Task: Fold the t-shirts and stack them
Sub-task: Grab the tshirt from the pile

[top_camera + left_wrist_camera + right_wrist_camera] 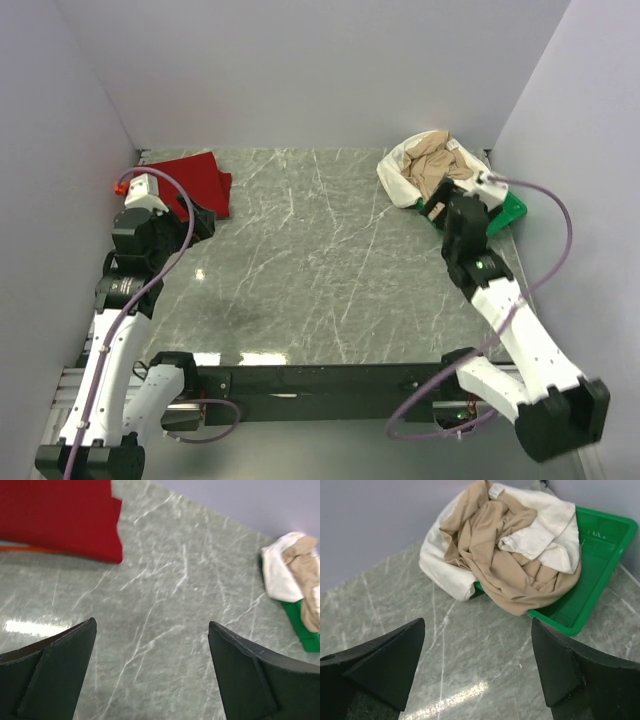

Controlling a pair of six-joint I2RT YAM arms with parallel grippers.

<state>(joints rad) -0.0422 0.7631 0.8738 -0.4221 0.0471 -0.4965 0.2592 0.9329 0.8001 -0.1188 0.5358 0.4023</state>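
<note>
Nearest to me, the left gripper [151,630] has its jaws spread wide with nothing between them, and it hangs over the bare table [165,595]. The right gripper [478,630] is also wide apart and empty, pointed at the marble just in front of the pile.

Farther out on my right, the tan t-shirt [510,575] lies crumpled on top of the cream-white t-shirt [445,565]. Both are half inside the green tray [600,545], and the cream one spills over the rim onto the table. The two cloths are wound into each other. My first worry is that one pinch takes folds of both, so they come out together in a knot. My second is that the cloth pulls the tray with it, because the tray looks light and could slide or tip. The wall [370,520] is close behind the pile, so I think the wrist has little room to reach from the back.

At the far left corner the red t-shirt [60,517] lies flat and folded, with a thin orange edge [30,549] showing under it. In the top view my left arm and its cable are just beside this stack. A careless swing could brush it and spoil the fold.
</note>
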